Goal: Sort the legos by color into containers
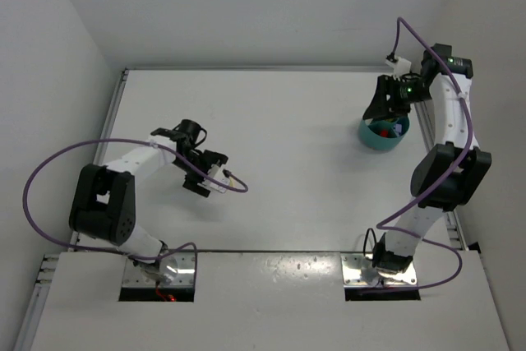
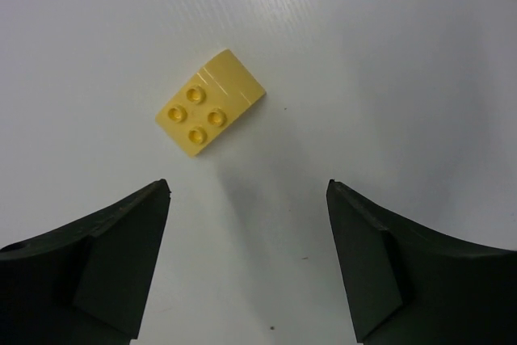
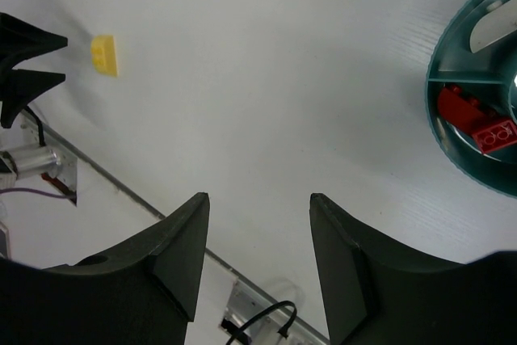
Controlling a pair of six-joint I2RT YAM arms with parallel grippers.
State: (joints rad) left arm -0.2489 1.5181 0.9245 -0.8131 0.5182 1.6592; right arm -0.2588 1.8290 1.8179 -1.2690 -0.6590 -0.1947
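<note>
A small yellow plastic lego brick (image 2: 212, 112), four studs and one sloped end, lies flat on the white tabletop (image 2: 388, 54) in the upper centre of the left wrist view. It sits just above the gap of the left claw (image 2: 248, 199) (touching neither finger). That claw is spread wide and empty. At the right wrist view's right edge, a round teal plastic bowl (image 3: 434, 111) holds red bricks (image 3: 481, 123) in one compartment. The right claw (image 3: 258, 204) is likewise spread and empty.

Yellow lego (image 2: 211, 103) – glossy plastic; table (image 2: 388, 54) – matt white, finely grained.
</note>
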